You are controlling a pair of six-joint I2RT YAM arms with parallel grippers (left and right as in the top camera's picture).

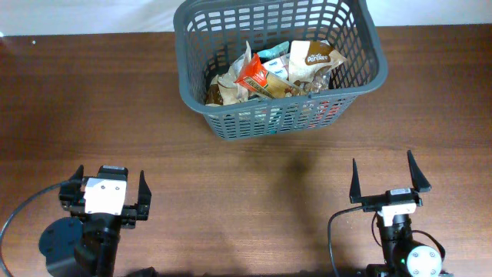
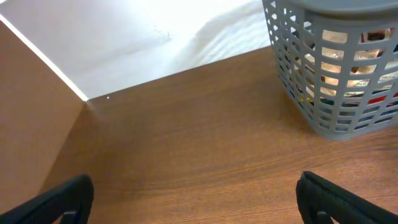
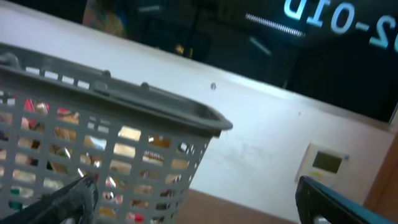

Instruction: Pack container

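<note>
The container (image 1: 361, 73), a large dark grey lattice basket, stands at the far middle of the table with several food packets (image 1: 269, 73) lying inside. It also shows in the left wrist view (image 2: 292, 68) at the upper right and in the right wrist view (image 3: 161, 109) at the left. My left gripper (image 1: 108, 194) is open and empty near the front left of the table; it shows in the left wrist view (image 2: 196, 199). My right gripper (image 1: 387, 181) is open and empty near the front right, pointing upward; it shows in the right wrist view (image 3: 196, 202). Both grippers are well apart from the basket.
The brown wooden table (image 1: 77, 108) runs to a white wall at the back (image 2: 155, 37). A dark window and a small wall panel (image 3: 326, 163) show behind the basket in the right wrist view.
</note>
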